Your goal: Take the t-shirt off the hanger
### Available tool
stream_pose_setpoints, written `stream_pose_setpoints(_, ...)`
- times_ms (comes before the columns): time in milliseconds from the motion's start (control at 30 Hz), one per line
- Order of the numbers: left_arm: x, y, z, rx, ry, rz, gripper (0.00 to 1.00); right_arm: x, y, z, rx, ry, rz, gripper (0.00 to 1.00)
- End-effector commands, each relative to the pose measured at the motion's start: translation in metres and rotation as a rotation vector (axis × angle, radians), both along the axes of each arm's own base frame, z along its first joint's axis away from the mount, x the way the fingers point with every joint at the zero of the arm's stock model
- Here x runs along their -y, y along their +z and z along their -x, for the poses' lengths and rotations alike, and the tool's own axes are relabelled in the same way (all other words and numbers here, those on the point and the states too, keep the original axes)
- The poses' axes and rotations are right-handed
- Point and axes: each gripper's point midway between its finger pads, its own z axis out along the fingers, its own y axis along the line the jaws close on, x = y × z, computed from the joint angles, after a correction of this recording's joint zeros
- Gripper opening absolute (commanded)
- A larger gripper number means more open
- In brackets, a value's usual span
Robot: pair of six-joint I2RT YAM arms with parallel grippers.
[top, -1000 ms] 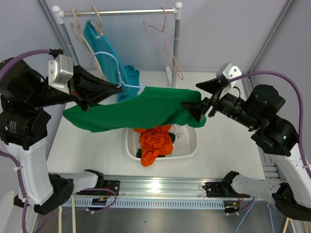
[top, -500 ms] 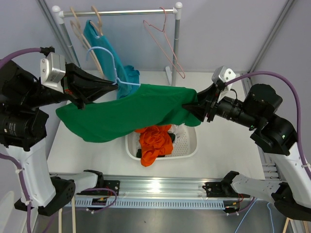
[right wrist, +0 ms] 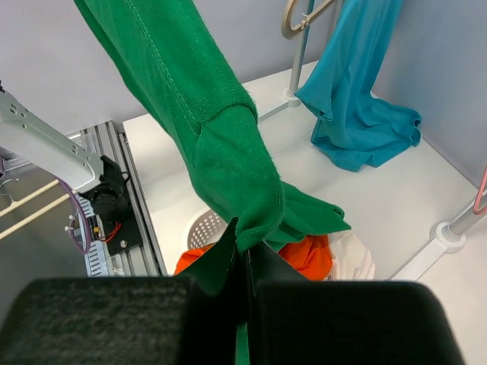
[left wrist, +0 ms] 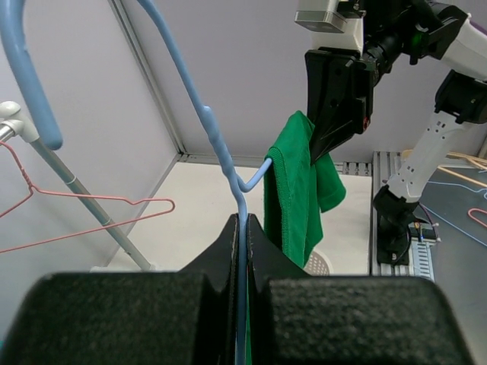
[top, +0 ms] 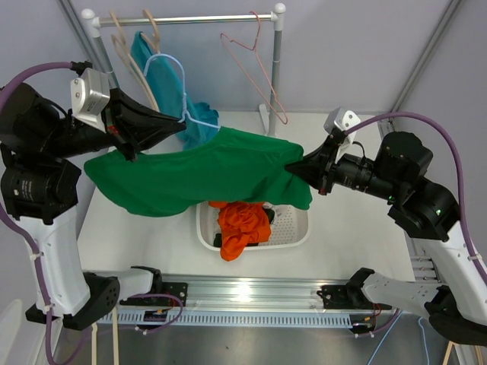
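Mid-removal, by the look of it: t-shirt (top: 205, 171) stretched taut in the air above the basket (top: 303, 228), not yet free of the hanger (top: 173, 76). Left gripper (top: 185, 123) clamped on the hanger's thin blue neck, up and to the left of the basket. Right gripper (top: 294, 170) pinched tight on a bunched fold of green cloth at the shirt's right end, high above the basket's right rim. Next, probably: draw the cloth farther right, away from the hanger, or tip the hanger so one arm slips out through the neck hole, holding the wire firm against the pull. Soft green knit, stitched hem, sagging in a broad belly toward the basket's left side. Slim, smooth blue wire, hooked at the top, kinked at the shoulder. White perforated plastic for the basket, rounded corners, crumpled orange cloth (top: 243, 224) inside. Behind the basket, a teal garment (top: 199, 122) and a bare pink wire hanger (top: 255, 65) on a metal rail (top: 190, 19).
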Motion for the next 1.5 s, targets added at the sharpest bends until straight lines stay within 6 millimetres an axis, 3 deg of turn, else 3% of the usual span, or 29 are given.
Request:
stream_pose_setpoints(0,-0.006,0.019,0.002,0.079,0.057,0.027,0.01,0.001,0.003,0.0,-0.007,-0.008,-0.016,0.0)
stream_pose_setpoints(167,-0.025,0.025,-0.028,0.081,0.279,0.077,0.01,0.015,0.008,-0.014,-0.017,-0.131,-0.019,0.0)
stream_pose_setpoints(333,-0.042,0.037,-0.042,0.106,0.43,0.125,0.01,0.024,-0.004,-0.023,-0.047,-0.208,0.006,0.0)
stream_pose_setpoints(600,-0.052,0.04,-0.042,0.131,0.497,0.152,0.01,0.07,0.02,-0.054,-0.019,-0.514,-0.114,0.0)
stream_pose_setpoints(867,-0.055,0.038,-0.037,0.145,0.504,0.147,0.01,0.15,0.034,-0.072,0.01,-0.935,-0.243,0.0)
stream_pose_setpoints(1200,-0.061,0.038,-0.037,0.162,0.542,0.16,0.01,0.185,0.033,-0.08,0.0,-1.13,-0.269,0.0)
stream_pose_setpoints(1267,-0.063,0.039,-0.039,0.162,0.549,0.166,0.01,0.179,0.033,-0.081,0.002,-1.088,-0.258,0.0)
stream_pose_setpoints(1367,-0.063,0.046,-0.041,0.143,0.55,0.207,0.01,0.138,0.023,-0.084,-0.052,-0.897,-0.225,0.0)
stream_pose_setpoints(1467,-0.062,0.056,-0.043,0.142,0.541,0.25,0.01,0.09,-0.002,-0.091,-0.142,-0.703,-0.187,0.0)
